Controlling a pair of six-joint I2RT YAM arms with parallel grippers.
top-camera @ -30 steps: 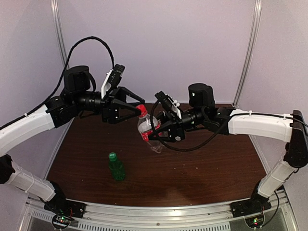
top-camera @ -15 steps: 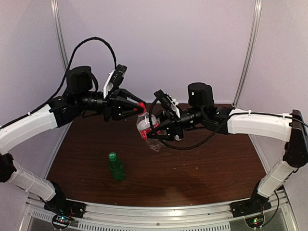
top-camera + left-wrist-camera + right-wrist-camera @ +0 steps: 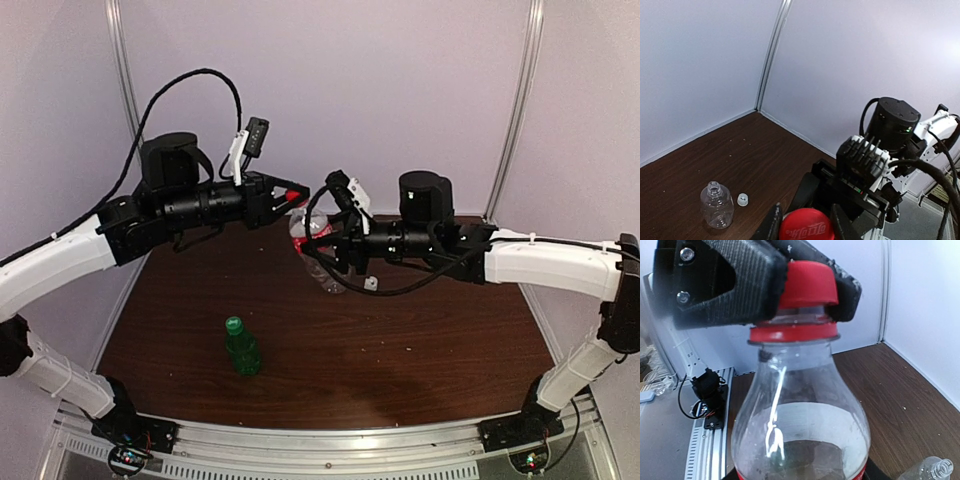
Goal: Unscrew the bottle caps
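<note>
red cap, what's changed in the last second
The left gripper, open around the red cap a second ago, has shut on it, and its wrist has rolled. The clear bottle, held by the right gripper throughout, has shifted upward in the top view. The green bottle has not moved.

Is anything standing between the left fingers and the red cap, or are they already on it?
Nothing visible stands between them. The fingers of the left gripper press directly on the red cap from both sides, while the right gripper holds the clear bottle below.
</note>
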